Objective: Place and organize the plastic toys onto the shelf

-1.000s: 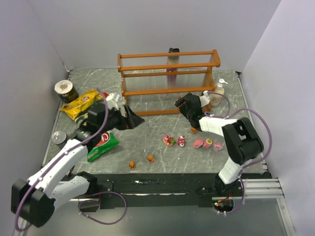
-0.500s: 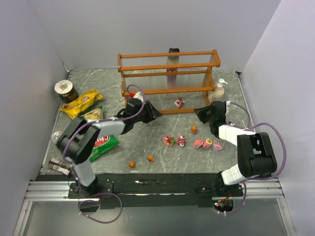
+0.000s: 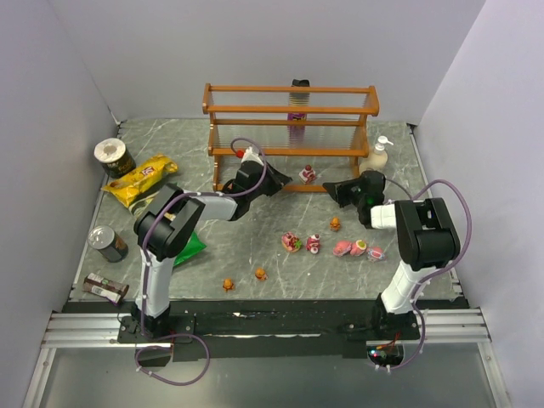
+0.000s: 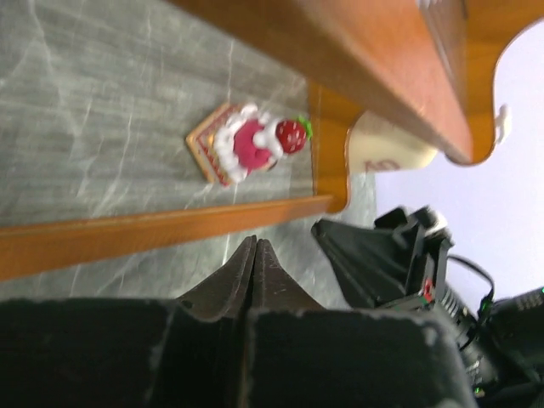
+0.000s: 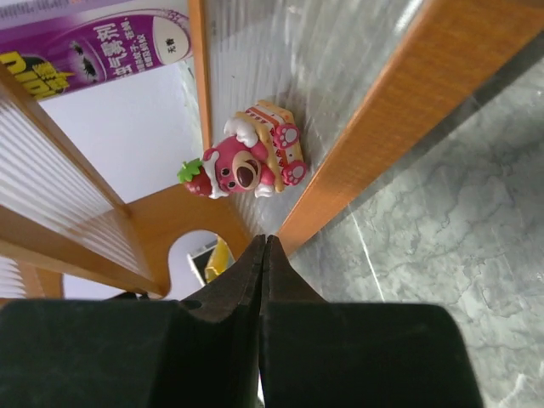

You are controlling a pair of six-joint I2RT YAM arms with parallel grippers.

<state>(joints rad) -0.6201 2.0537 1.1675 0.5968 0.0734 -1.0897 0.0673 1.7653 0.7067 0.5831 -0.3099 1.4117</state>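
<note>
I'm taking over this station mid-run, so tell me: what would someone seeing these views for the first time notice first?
The orange-brown shelf stands at the back of the table, with a single pink bear toy on its bottom tier. The left end effector and right end effector, both shut, point at that toy from either side. More small toys lie scattered on the table in front of the shelf.
</note>
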